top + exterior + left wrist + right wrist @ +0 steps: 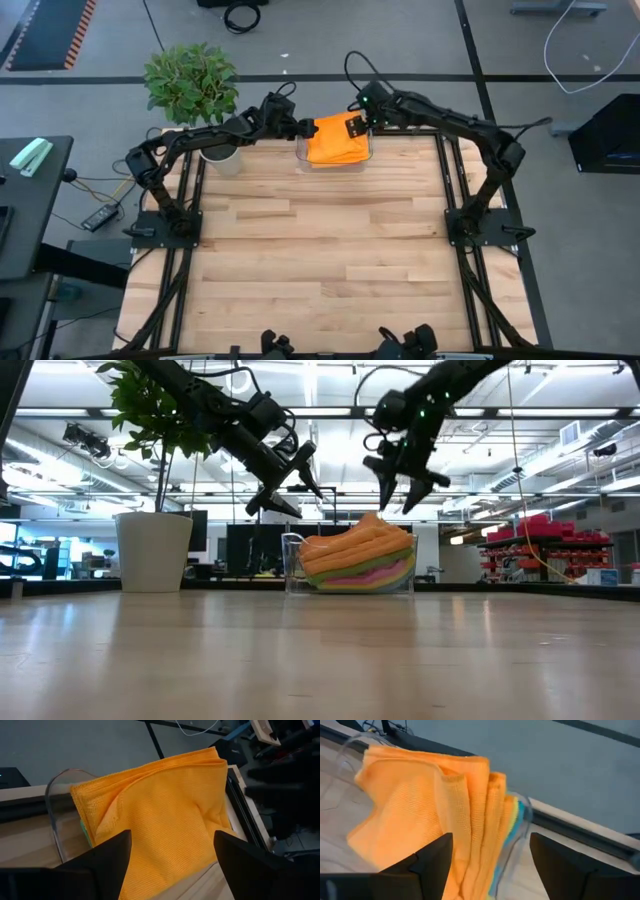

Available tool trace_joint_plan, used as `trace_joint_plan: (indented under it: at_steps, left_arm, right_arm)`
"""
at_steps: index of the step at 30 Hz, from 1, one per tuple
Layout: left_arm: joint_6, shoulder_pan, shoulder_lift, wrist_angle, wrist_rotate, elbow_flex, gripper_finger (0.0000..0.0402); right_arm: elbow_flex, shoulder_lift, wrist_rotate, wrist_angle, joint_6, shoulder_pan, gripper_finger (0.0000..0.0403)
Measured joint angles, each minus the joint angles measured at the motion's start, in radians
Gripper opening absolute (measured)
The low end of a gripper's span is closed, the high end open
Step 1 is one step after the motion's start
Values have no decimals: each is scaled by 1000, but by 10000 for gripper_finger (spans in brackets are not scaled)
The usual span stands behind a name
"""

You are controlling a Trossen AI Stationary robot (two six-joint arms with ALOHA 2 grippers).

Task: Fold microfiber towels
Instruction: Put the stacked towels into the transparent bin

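Both grippers hover above the clear bin (296,565) of stacked microfiber towels (357,555): left gripper (285,488) and right gripper (403,485) spread wide, holding nothing.

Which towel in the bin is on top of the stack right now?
The orange towel, bulging above the clear bin; pink, green and yellow ones lie under it.
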Motion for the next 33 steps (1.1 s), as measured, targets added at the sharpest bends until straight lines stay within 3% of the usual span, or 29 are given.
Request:
trace_joint_plan:
  at_steps: [3,5,7,11,12,24,33]
  left_arm:
    - [2,-2,0,0,-1,0,289]
    - [4,-3,0,0,-1,0,288]
    - [4,-3,0,0,0,0,288]
    - [5,-3,0,-1,-1,0,288]
    - [5,-3,0,-1,-1,0,288]
    - [5,-3,0,-30,0,0,288]
    - [24,-5,0,-105,5,0,288]
  right_arm:
    - [61,-2,-4,-68,-15,8,268]
    - [67,-2,-17,-67,-23,23,243]
    - [54,-2,-31,-55,-29,34,190]
    - [-37,0,-84,72,-40,40,39]
    - [-62,0,-83,100,-47,39,21]
    - [-257,0,-87,254,-26,-24,3]
    - [-136,-10,-148,144,-90,-7,2]
